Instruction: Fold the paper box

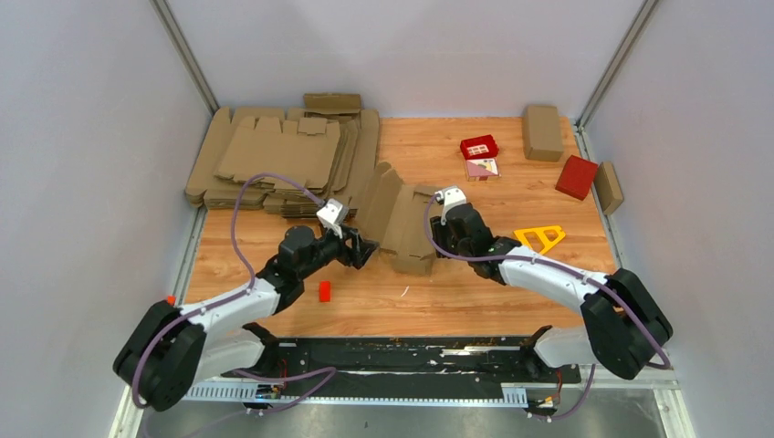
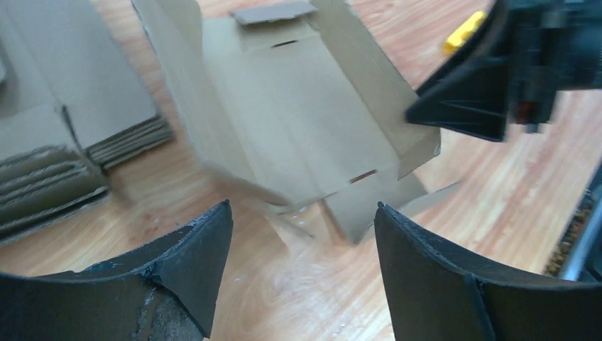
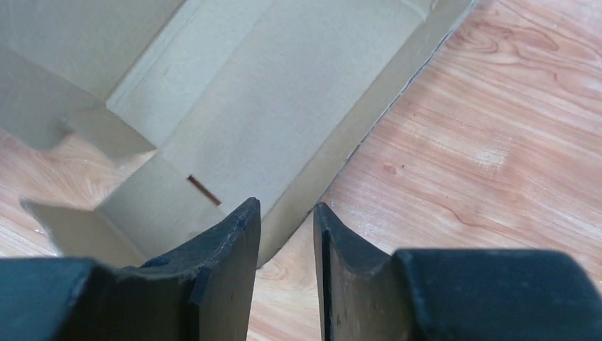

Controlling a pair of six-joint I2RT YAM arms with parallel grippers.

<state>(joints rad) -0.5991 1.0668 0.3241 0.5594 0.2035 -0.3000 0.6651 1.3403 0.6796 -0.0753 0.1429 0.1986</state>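
Note:
The paper box [image 1: 402, 214] is a plain brown cardboard cut-out, half raised in the middle of the wooden table with its walls and flaps tilted up. My left gripper [image 1: 362, 248] sits just left of it, open wide. In the left wrist view, that gripper [image 2: 302, 206] has only bare table between its fingers, and the box [image 2: 298, 121] lies ahead of them. My right gripper [image 1: 436, 245] is at the box's right side. In the right wrist view, its jaws [image 3: 286, 204] stand a narrow gap apart. The edge of the box's wall [image 3: 284, 106] runs in beside the left finger [image 3: 227, 249].
A stack of flat cardboard sheets [image 1: 274, 160] fills the back left. Two small red boxes [image 1: 479, 146] [image 1: 577, 176], two folded brown cartons [image 1: 542, 132] [image 1: 608, 187] and a yellow triangular frame [image 1: 540, 237] lie on the right. A small red piece [image 1: 324, 291] lies near the left arm.

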